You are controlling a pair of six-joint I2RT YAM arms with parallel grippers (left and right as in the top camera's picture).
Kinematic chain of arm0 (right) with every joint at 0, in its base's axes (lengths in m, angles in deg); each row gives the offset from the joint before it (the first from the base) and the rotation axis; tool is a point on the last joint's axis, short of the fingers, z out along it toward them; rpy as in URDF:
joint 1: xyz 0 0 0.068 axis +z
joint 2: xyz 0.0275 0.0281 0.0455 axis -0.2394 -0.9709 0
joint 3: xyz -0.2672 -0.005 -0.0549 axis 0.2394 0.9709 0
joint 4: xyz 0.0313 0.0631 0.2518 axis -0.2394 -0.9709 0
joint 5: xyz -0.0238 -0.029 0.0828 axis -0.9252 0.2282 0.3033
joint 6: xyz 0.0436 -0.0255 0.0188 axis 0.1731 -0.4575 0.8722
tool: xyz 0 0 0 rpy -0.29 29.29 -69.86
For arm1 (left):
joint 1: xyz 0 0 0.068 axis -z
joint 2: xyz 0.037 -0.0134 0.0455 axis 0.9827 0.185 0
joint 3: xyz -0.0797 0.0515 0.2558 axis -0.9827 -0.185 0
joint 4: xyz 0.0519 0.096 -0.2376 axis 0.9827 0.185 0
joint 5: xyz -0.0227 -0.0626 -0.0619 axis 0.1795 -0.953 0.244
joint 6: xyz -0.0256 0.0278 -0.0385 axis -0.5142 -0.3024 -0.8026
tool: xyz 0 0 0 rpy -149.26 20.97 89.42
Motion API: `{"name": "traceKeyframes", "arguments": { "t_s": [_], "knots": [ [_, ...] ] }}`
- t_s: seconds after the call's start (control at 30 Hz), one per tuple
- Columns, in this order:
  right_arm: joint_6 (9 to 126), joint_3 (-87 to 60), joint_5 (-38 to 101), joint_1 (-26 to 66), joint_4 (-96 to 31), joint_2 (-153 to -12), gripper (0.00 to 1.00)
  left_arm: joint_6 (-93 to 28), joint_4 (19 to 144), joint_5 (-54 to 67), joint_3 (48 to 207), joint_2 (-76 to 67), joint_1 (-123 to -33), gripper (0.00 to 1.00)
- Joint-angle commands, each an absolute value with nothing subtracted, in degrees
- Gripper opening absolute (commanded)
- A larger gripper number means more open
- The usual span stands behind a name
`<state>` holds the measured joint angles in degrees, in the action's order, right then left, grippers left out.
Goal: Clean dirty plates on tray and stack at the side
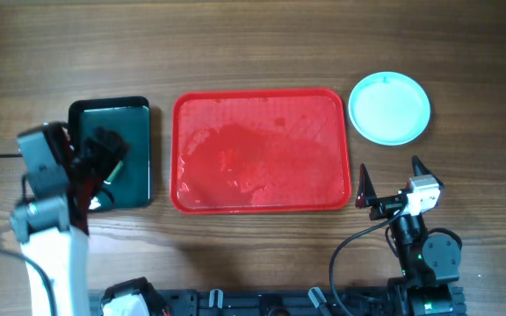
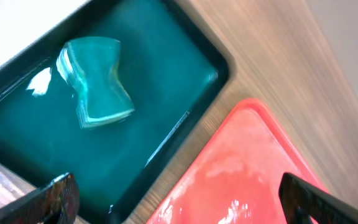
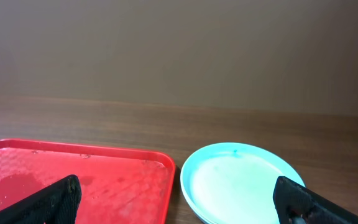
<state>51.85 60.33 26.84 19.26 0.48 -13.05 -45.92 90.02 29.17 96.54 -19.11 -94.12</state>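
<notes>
This looks like a robotics lab bench, not a kitchen. A bare brown wood-grain table (image 1: 253, 44) stands before a plain grey-brown wall (image 3: 179, 43). Loose black cables (image 1: 335, 263) and a black metal mounting rail (image 1: 262, 305) run along its near edge.

Tray (image 2: 247, 174) cut off by edge

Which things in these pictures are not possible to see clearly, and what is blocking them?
- Whether more plates lie under the turquoise plate: overhead shows only its top; in the right wrist view the bottom edge cuts it off.
- What lies in the black tray: overhead, the left end effector covers it; the left wrist view shows a green, narrow-waisted item.
</notes>
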Motion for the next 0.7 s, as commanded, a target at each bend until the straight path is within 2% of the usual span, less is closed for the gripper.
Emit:
{"name": "traceKeyframes", "arguments": {
  "t_s": [0.0,0.07,0.23,0.53,0.67],
  "knots": [
    [50.8,60.5,25.9,19.1,0.6,-12.4,1.0,-33.9,84.8,29.2,84.2,-34.0,-87.0,1.0],
    [50.8,60.5,25.9,19.1,0.6,-12.4,1.0,-28.5,78.0,28.6,72.2,-49.6,-83.0,1.0],
    [50.8,60.5,25.9,19.1,0.6,-12.4,1.0,-27.9,68.6,27.9,60.7,-66.3,-81.2,1.0],
    [50.8,60.5,25.9,19.1,0.6,-12.4,1.0,-27.9,49.3,28.3,49.5,-74.0,-79.9,1.0],
    [50.8,60.5,25.9,19.1,0.6,-12.4,1.0,-27.9,47.5,30.2,48.0,-75.0,-79.9,1.0]
  ]
}}
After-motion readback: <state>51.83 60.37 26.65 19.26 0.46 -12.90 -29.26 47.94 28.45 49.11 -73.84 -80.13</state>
